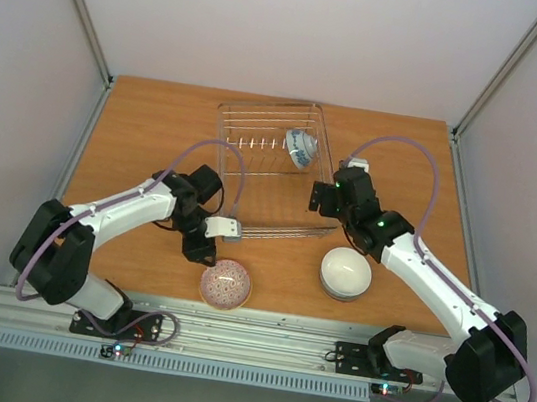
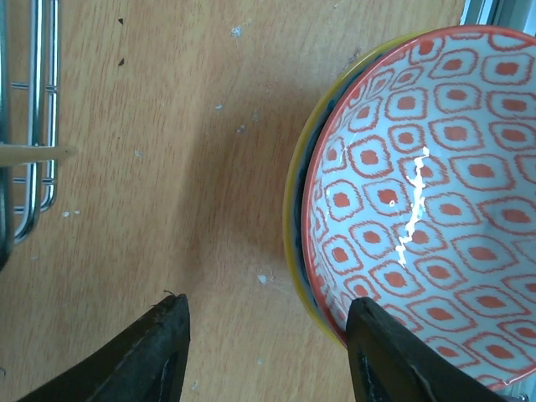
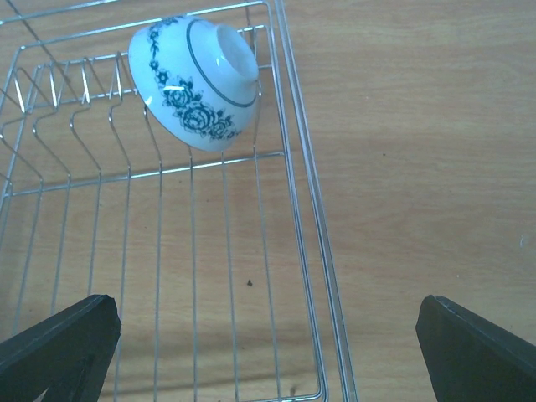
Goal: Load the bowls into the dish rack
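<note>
Bench [image 1: 159, 124] is bare wood. The dish rack [image 1: 272, 111] sits mid-bench towards the far side, w/ one blue-and-white bowl [image 1: 300, 148] in its far right corner. My right wrist cam shows that bowl [image 3: 201, 79] is tipped on its side against the wires, foot ring towards me. A white bowl [image 1: 346, 272] stands upright on the bench by my right arm. The red-patterned bowl [image 1: 226, 285] sits near the front edge, and only the left wrist cam shows it's nested in a yellow-rimmed bowl [image 2: 293, 218]. My right gripper [image 3: 268, 352] is spread wide & empty over the rack's right rail [image 3: 306, 184]. My left gripper [image 2: 268, 352] is parted too, gripping nothing. One finger [image 2: 394, 360] overlaps the red bowl's rim, the other is out over bare bench. Rack wires [image 2: 42, 126] show at that view's left edge.
</note>
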You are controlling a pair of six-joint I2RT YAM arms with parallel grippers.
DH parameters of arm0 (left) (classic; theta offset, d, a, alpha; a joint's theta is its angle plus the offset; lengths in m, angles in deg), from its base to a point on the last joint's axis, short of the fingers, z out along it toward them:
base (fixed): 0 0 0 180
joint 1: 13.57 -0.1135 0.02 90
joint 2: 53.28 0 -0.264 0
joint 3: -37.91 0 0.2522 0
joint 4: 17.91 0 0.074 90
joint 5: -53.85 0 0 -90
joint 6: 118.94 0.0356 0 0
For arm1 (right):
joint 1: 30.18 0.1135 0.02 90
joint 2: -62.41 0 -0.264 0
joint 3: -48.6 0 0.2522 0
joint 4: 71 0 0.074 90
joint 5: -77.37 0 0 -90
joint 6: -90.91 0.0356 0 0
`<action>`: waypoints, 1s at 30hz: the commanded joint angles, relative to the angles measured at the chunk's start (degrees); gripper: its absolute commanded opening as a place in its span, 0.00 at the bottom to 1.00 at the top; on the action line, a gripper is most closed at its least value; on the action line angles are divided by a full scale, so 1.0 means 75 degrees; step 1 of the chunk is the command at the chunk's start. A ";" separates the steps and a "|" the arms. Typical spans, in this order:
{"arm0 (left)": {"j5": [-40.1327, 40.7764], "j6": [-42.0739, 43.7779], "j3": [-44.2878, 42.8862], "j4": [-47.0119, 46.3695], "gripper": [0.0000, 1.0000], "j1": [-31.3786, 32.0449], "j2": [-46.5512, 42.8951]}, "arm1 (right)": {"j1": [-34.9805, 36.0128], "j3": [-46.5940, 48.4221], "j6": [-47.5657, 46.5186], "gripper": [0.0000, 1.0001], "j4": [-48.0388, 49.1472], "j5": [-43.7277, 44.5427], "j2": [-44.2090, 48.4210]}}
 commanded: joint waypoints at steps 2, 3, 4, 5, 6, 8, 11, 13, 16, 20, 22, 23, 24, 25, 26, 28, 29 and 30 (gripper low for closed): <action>-0.0121 0.0000 0.0013 -0.0039 0.52 0.0079 0.0028 | 0.0104 -0.0019 0.0163 0.99 -0.0069 0.0126 -0.0219; -0.0161 0.0008 0.0007 -0.0017 0.52 0.0087 0.0042 | 0.0097 -0.0019 0.0173 0.99 -0.0068 0.0135 -0.0248; -0.0203 0.0019 0.0002 0.0006 0.52 0.0093 0.0045 | 0.0112 -0.0008 0.0175 0.99 -0.0066 0.0137 -0.0277; -0.0251 0.0034 -0.0004 0.0036 0.51 0.0105 0.0040 | 0.0108 0.0009 0.0177 0.99 -0.0085 0.0133 -0.0319; -0.0314 0.0049 -0.0015 0.0079 0.50 0.0105 0.0039 | 0.0108 0.0024 0.0177 0.99 -0.0108 0.0124 -0.0352; -0.0482 0.0117 -0.0049 0.0189 0.49 0.0117 0.0003 | 0.0124 0.0038 0.0170 0.99 -0.0129 0.0125 -0.0402; -0.0688 0.0202 -0.0102 0.0348 0.48 0.0125 -0.0064 | 0.0128 0.0030 0.0181 0.99 -0.0150 0.0186 -0.0453; -0.0701 0.0211 -0.0098 0.0374 0.45 0.0157 -0.0077 | 0.0134 0.0028 0.0202 0.99 -0.0170 0.0209 -0.0465; -0.0673 0.0189 -0.0080 0.0377 0.41 0.0225 0.0007 | 0.0148 0.0028 0.0216 0.99 -0.0197 0.0205 -0.0443; -0.0520 0.0153 -0.0063 0.0316 0.37 0.0326 0.0176 | 0.0208 0.0028 0.0219 0.99 -0.0218 0.0182 -0.0356; -0.0384 0.0107 -0.0020 0.0226 0.35 0.0398 0.0213 | 0.0230 0.0017 0.0219 0.99 -0.0227 0.0196 -0.0284; -0.0323 0.0079 -0.0003 0.0180 0.34 0.0433 0.0210 | 0.0239 0.0017 0.0219 0.99 -0.0238 0.0212 -0.0249; -0.0272 0.0061 0.0011 0.0150 0.33 0.0454 0.0223 | 0.0235 0.0016 0.0216 0.99 -0.0247 0.0220 -0.0221; -0.0223 0.0050 0.0023 0.0127 0.32 0.0470 0.0244 | 0.0252 0.0016 0.0216 0.99 -0.0253 0.0236 -0.0184; -0.0211 0.0026 0.0034 0.0118 0.30 0.0489 0.0254 | 0.0262 0.0008 0.0216 0.99 -0.0253 0.0239 -0.0147; -0.0256 0.0032 0.0037 0.0122 0.28 0.0490 0.0263 | 0.0268 0.0005 0.0216 0.99 -0.0253 0.0228 -0.0113; -0.0291 0.0040 0.0040 0.0131 0.26 0.0492 0.0252 | 0.0279 0.0005 0.0208 0.99 -0.0253 0.0228 -0.0105; -0.0301 0.0051 0.0031 0.0129 0.23 0.0486 0.0247 | 0.0278 0.0011 0.0210 0.99 -0.0270 0.0230 -0.0111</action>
